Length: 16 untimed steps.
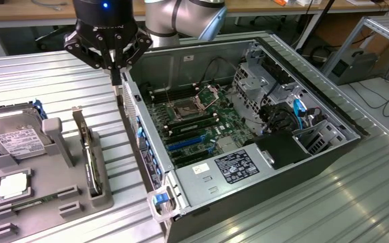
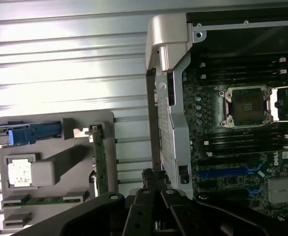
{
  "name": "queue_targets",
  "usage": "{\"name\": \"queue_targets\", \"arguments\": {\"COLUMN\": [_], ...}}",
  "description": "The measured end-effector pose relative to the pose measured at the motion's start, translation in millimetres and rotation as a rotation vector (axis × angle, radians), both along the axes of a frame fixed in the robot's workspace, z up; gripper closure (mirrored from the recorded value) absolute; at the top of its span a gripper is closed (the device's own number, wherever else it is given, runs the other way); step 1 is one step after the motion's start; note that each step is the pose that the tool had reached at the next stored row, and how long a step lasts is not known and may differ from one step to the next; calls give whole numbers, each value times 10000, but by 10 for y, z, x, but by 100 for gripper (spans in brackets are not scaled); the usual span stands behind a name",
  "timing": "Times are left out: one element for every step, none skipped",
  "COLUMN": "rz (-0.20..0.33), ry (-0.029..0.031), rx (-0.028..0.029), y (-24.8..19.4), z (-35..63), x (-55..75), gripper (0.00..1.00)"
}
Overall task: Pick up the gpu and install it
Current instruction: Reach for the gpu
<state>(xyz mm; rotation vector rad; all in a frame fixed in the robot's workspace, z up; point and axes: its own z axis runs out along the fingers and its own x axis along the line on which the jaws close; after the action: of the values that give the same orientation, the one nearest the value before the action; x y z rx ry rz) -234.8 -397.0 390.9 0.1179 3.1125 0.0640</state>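
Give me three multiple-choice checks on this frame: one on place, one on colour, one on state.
1. Where is the graphics card? A in the gripper; B on edge in the grey holder; C fitted in the computer.
2. The long slots on the motherboard are: A blue; B red; C yellow.
3. The gripper is: A wide open; B shut on a hard drive; C shut, empty.
Key: 1B, it stands in the holder; 2A, blue strips show; 3C, fingers meet with nothing between.

a lab: slatted metal workbench (image 1: 316, 202), open computer case (image 1: 181, 66), desks (image 1: 18, 11) behind.
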Motion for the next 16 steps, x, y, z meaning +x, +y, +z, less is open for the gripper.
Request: {"name": "queue_targets", "arguments": {"rz": [0,0,-1,0,0,-1,0,0,-1,0,-1,0,-1,0,0,0], "ry": [0,0,0,0,0,0,0,0,0,1,0,0,0,0,0,0], "rx": [0,0,0,0,-1,-1,0,0,0,-1,0,0,0,0,0,-1], "y": [0,0,1,1,1,1,1,1,2,1,2,2,2,2,3,3], "z": [0,0,0,0,0,0,0,-1,-1,-2,-4,-4,-5,-6,-7,-8], "x": [-2,-6,-10,-13,-16,-20,-22,-24,-35,-47,-74,-92,-110,-142,-157,-174], "gripper": [89,89,89,89,89,89,89,89,89,89,89,89,89,89,89,89]}}
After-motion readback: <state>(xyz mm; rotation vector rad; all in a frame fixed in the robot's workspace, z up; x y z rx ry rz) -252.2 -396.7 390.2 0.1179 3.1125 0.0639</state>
